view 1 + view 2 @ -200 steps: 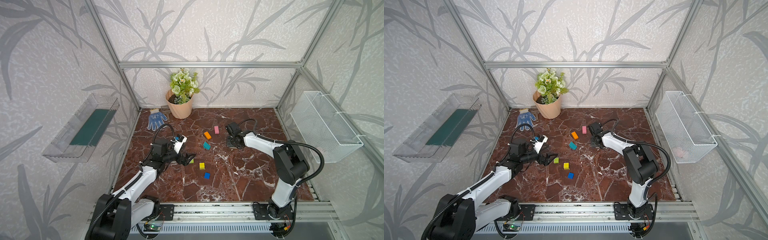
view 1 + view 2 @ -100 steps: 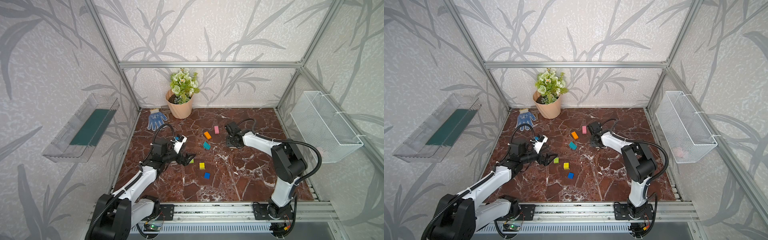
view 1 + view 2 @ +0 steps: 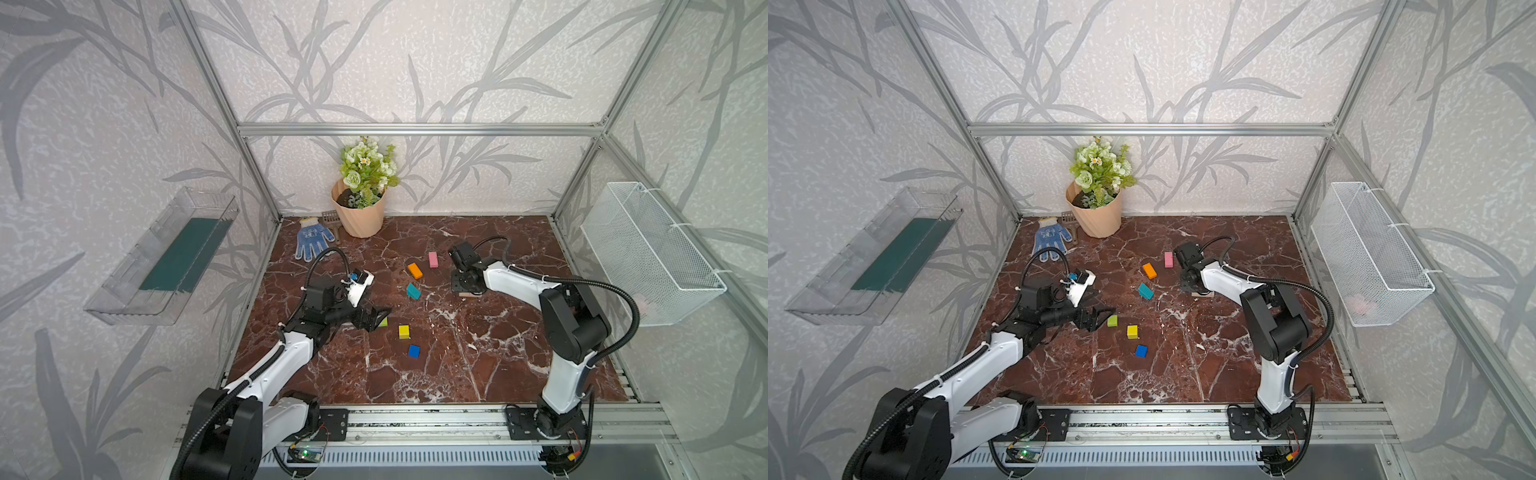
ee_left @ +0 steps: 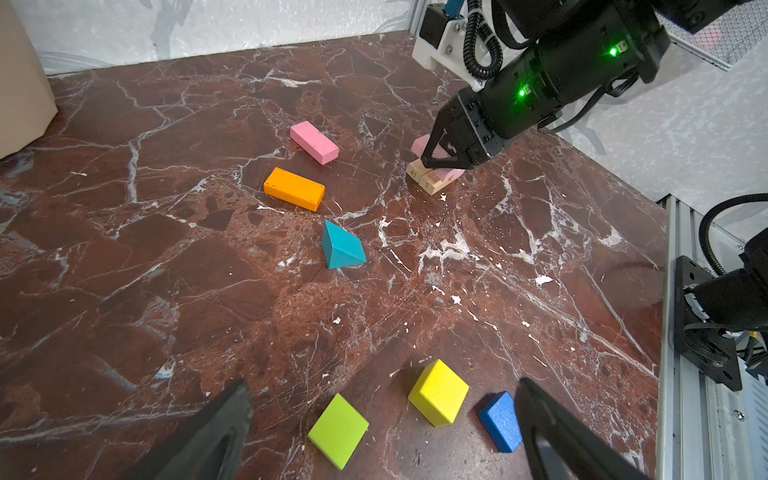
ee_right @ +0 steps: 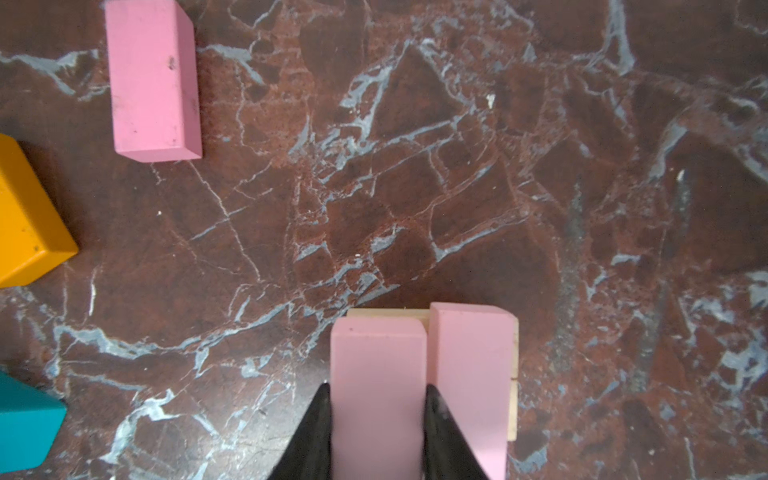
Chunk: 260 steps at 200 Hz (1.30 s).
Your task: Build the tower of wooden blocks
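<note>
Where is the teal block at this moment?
In both top views the teal block lies near the centre, between the orange block behind it and the yellow cube nearer the camera.

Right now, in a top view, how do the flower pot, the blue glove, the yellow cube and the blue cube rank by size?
1. flower pot
2. blue glove
3. yellow cube and blue cube: they look about alike, too close to rank.

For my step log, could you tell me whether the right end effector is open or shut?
Shut on a pink block: the right end effector presses fingers against both sides in the right wrist view.
</note>
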{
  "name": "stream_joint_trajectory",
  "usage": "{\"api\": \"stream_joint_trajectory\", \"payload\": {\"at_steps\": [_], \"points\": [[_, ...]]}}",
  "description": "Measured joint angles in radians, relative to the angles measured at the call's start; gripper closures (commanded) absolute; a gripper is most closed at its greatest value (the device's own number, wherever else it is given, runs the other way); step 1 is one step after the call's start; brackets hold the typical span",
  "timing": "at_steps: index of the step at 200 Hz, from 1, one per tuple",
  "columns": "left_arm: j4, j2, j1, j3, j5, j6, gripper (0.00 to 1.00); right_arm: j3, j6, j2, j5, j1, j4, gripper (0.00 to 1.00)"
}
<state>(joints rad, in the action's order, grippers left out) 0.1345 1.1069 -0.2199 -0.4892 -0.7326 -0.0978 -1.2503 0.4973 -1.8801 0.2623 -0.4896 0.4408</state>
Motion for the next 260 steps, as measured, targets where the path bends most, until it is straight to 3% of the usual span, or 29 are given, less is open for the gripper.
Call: {"api": "stream_joint_trajectory", "payload": {"at_steps": [136, 260], "points": [[0.000, 0.000, 0.000, 0.000, 0.000, 0.000, 0.01, -0.010, 0.000, -0.002, 0.010, 0.000, 0.006, 0.67], [0.000, 0.000, 0.000, 0.000, -0.003, 0.000, 0.01, -0.010, 0.005, -0.002, 0.018, 0.000, 0.007, 0.62]]}}
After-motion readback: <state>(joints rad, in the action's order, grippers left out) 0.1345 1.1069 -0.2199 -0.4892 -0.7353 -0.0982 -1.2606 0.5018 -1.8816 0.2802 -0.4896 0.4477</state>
